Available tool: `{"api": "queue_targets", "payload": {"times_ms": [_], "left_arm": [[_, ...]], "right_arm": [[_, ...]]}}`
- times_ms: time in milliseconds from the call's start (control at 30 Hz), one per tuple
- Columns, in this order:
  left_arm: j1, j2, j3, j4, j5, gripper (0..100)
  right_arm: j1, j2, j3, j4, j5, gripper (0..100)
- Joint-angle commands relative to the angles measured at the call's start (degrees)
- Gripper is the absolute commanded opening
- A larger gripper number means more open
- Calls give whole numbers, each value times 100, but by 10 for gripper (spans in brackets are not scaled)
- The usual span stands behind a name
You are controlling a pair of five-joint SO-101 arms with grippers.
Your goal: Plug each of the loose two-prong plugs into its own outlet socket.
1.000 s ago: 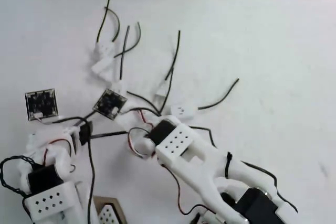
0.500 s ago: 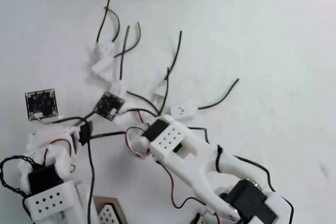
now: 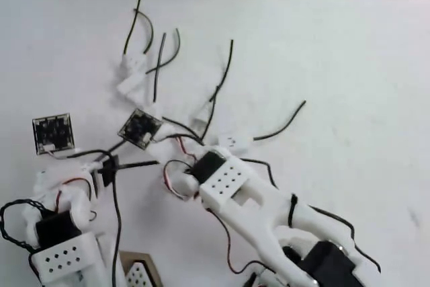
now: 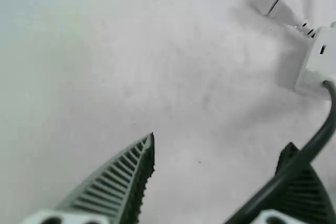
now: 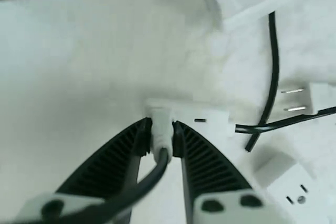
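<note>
While your right gripper (image 5: 161,125) has its jaws pinched narrow on the white plug (image 5: 159,139), with the black cord (image 5: 131,187) trailing back between the fingers, that plug sits nose-on against a white socket block (image 5: 202,120) on the table (image 3: 349,52). Treat the plug as light, hard and slick: hold the flat sides of its body, never the cord, which looks springy enough to twist it. The socket block seems loose and light too, so it may skid when you push. Your left gripper (image 4: 220,144) hangs over bare table, jaws wide and holding nothing, with another socket (image 4: 321,56) nearby
</note>
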Motion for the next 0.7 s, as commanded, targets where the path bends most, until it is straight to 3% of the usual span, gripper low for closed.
{"api": "queue_targets", "payload": {"times_ms": [0, 67, 333, 667], "left_arm": [[-66, -66, -18, -114, 26, 358], [-66, -66, -18, -114, 26, 358], [-66, -66, -18, -114, 18, 358], [-66, -66, -18, -114, 18, 358]], "right_arm": [[127, -453, -167, -101, 53, 17], [198, -462, -255, -215, 158, 17], [277, -391, -237, -1007, 1855, 17], [725, 1226, -290, -2686, 1996, 17]]}}
